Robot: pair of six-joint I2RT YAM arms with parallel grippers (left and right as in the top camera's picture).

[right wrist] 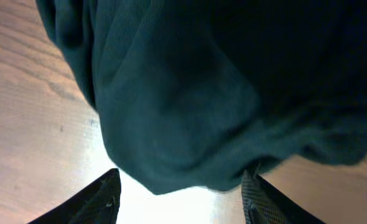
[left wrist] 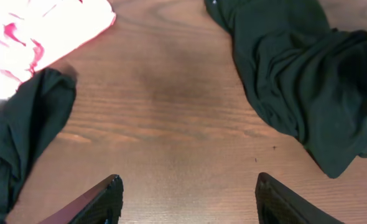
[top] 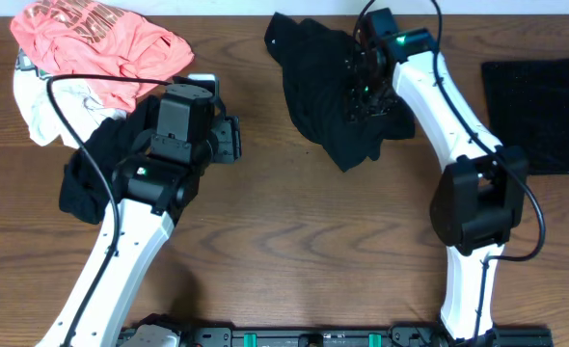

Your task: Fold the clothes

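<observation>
Far left of the crumpled black garment (top: 313, 82), a coral shirt (top: 96, 39) lay over a white garment (top: 39, 111), with another black piece (top: 82, 183) just below. Nearer the garment's left, the left gripper (left wrist: 186, 205) hovered over bare table (left wrist: 171, 112), fingers apart and empty. The right gripper (right wrist: 180, 196) was at the garment's right part, fingers spread, fabric lying below them. A flat black cloth (top: 540, 116) lay well to its right.

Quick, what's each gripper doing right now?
Left gripper: open, holding nothing.
Right gripper: open, holding nothing, above the black garment.
</observation>
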